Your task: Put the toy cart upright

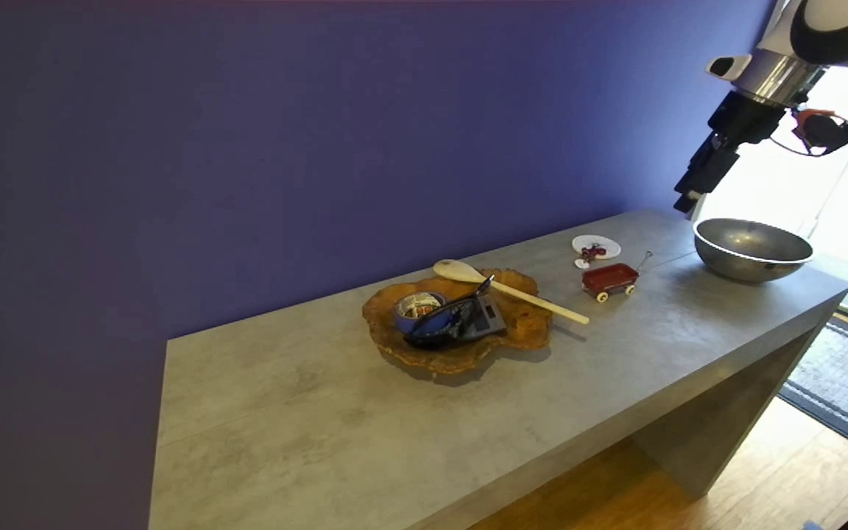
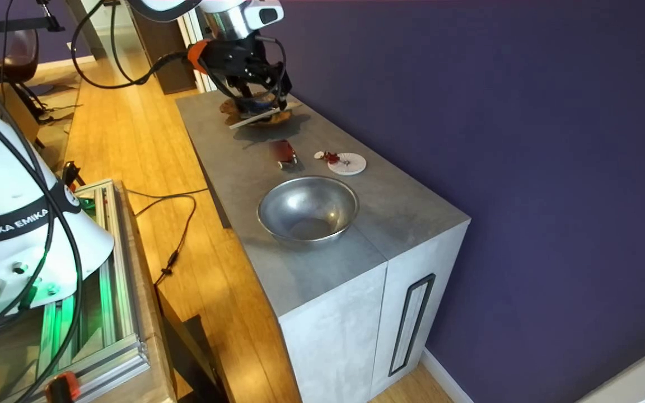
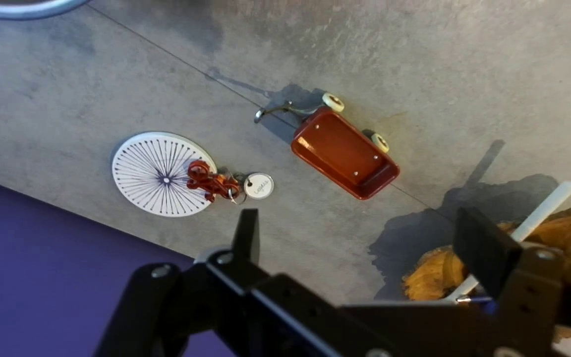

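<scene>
The toy cart is a small red wagon with pale wheels and a thin handle. In an exterior view the toy cart (image 1: 609, 278) stands upright on its wheels on the grey table, its handle raised towards the bowl. It also shows in an exterior view (image 2: 284, 151). In the wrist view the toy cart (image 3: 345, 151) is seen from above, its open tub up and two wheels visible along one side. My gripper (image 3: 357, 218) is open, with nothing between its fingers. In an exterior view the gripper (image 1: 687, 202) hangs well above the table, apart from the cart.
A steel bowl (image 1: 740, 265) stands near the table end. A white disc (image 3: 142, 173) with a small red trinket (image 3: 211, 184) and round tag lies beside the cart, towards the purple wall. A wooden tray (image 1: 527, 331) holds tape and dark items; a wooden spoon (image 1: 534, 298) overhangs it.
</scene>
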Action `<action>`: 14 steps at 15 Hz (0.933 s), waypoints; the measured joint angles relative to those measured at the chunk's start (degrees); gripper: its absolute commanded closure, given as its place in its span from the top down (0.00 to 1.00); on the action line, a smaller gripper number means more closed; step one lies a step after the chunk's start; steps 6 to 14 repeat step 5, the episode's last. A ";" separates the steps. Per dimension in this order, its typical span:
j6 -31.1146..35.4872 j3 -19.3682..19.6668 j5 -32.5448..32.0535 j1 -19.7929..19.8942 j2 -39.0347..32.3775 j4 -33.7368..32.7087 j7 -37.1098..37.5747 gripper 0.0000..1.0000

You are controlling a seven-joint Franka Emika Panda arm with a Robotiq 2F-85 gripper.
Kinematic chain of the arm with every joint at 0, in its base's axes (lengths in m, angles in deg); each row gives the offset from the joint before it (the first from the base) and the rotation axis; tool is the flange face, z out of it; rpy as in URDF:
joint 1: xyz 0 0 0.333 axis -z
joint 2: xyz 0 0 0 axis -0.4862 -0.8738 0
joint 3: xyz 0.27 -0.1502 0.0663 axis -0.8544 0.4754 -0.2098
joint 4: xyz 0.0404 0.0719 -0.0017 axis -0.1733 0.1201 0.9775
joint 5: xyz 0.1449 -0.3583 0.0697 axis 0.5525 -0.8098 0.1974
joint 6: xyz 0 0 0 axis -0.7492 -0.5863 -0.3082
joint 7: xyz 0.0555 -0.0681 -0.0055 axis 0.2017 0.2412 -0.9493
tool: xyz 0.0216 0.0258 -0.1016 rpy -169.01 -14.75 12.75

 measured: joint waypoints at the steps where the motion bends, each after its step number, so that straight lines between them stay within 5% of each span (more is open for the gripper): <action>1: -1.21 -0.70 -2.15 0.79 0.85 0.01 2.90 1.00; 14: -2.59 -1.23 -2.98 0.96 2.88 0.29 4.83 1.00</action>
